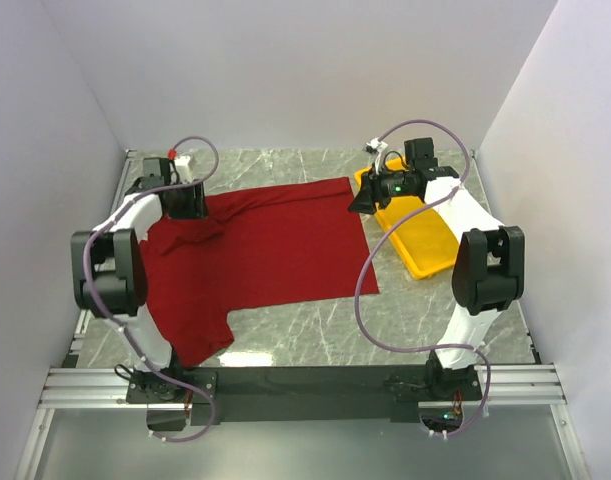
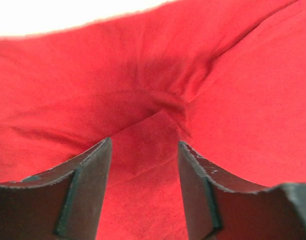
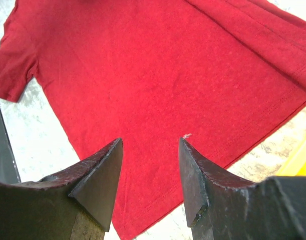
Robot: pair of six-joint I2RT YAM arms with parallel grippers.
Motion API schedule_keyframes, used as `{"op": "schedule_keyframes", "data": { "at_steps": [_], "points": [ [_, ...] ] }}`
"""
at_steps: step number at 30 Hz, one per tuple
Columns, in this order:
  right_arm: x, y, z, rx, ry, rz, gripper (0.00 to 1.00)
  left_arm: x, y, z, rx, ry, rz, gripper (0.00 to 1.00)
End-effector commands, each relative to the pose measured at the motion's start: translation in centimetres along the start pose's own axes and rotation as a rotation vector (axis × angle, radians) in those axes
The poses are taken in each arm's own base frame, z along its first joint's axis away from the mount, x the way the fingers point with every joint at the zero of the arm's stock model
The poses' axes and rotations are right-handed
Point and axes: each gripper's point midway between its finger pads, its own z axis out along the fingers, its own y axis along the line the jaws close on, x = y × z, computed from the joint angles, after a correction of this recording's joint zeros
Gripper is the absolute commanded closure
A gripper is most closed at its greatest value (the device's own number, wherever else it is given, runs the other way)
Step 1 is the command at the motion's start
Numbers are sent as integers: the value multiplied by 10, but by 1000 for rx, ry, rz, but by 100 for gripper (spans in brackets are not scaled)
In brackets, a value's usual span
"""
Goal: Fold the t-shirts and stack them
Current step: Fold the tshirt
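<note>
A dark red t-shirt (image 1: 265,255) lies spread on the marble table, its far edge folded over and a sleeve reaching toward the near left. My left gripper (image 1: 188,207) hovers over the shirt's far left corner; in the left wrist view it (image 2: 144,145) stands open just above bunched, creased cloth (image 2: 163,100), nothing between the fingers. My right gripper (image 1: 362,200) is at the shirt's far right corner. Seen from the right wrist, that gripper (image 3: 150,142) is open above the flat shirt (image 3: 142,75) near its hem, holding nothing.
A yellow tray (image 1: 417,228) sits on the table to the right of the shirt, under the right arm. White walls close in the left, back and right sides. Bare marble (image 1: 385,330) shows in front of the shirt.
</note>
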Motion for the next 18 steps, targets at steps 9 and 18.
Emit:
{"op": "schedule_keyframes", "data": {
  "at_steps": [9,18],
  "points": [
    [-12,6,-5,-5,-23,-31,44,27,4,37,-77,117,-67,41],
    [-12,7,-5,-8,-23,-28,44,38,8,52,-105,181,-35,67]
  ]
}}
